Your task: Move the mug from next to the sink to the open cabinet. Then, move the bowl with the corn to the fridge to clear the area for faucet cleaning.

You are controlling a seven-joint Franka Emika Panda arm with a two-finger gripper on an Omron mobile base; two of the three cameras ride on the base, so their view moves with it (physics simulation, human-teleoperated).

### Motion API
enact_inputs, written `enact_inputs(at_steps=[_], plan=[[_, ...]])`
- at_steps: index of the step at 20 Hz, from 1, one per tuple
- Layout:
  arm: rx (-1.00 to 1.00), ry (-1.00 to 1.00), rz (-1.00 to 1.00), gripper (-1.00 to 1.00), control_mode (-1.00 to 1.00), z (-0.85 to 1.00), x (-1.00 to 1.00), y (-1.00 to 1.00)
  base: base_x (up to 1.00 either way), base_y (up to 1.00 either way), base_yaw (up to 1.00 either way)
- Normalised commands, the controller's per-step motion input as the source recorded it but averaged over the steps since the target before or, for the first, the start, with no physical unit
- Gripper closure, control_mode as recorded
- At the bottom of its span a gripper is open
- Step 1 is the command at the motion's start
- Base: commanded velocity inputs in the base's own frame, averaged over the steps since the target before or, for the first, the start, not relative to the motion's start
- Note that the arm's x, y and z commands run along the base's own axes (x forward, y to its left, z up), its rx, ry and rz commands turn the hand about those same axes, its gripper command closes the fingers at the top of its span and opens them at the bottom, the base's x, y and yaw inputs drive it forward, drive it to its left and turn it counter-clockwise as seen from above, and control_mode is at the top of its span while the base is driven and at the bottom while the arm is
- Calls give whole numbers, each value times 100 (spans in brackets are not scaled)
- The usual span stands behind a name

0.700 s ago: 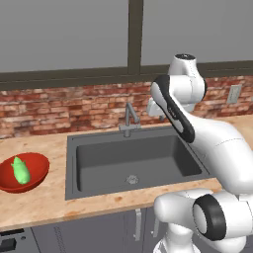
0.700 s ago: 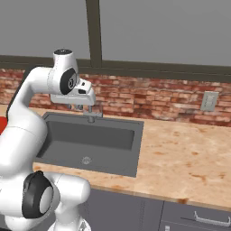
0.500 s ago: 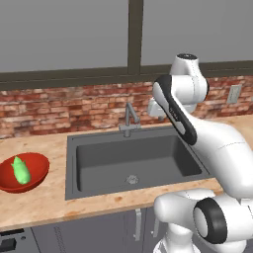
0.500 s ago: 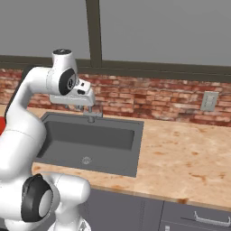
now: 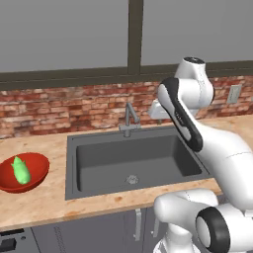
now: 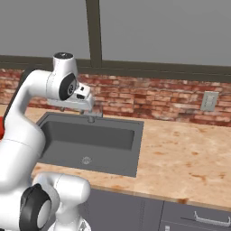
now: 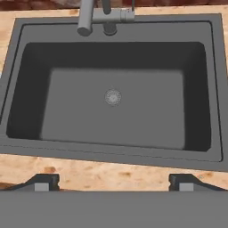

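Observation:
The dark grey sink (image 5: 72, 163) (image 6: 135, 149) (image 7: 111, 150) is set in the light wood-look counter, with the slim grey faucet (image 5: 129, 118) (image 7: 95, 17) at its back rim. My gripper (image 6: 77, 109) (image 7: 114, 180) hangs high over the sink's near edge and points down into the basin. It is open, with its fingertips (image 7: 42, 182) far apart and nothing between them. At the far left of the counter stands the red bowl (image 5: 37, 170) with the light-green corn (image 5: 21, 171) in it. The mug, the open cabinet and the fridge are out of view.
A red brick backsplash and a window run behind the counter. A wall outlet (image 5: 233, 94) (image 6: 207, 101) sits at the right. A broad stretch of counter (image 6: 180, 158) lies to the right of the sink. Grey cabinet fronts with handles (image 6: 212, 219) are below.
The arm's upper part has shifted very slightly; the hand stays over the sink. The bowl, corn and camera have not moved.

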Motion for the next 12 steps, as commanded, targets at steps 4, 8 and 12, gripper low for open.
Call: enact_inputs(at_steps=[4, 8, 12], plan=[[21, -9, 0, -100, -100, -3, -23, 33, 0, 0, 0], [24, -6, 1, -100, -100, 0, -8, 59, 0, 0, 0], [11, -1, 0, -100, -100, -14, 0, 96, 0, 0, 0]])
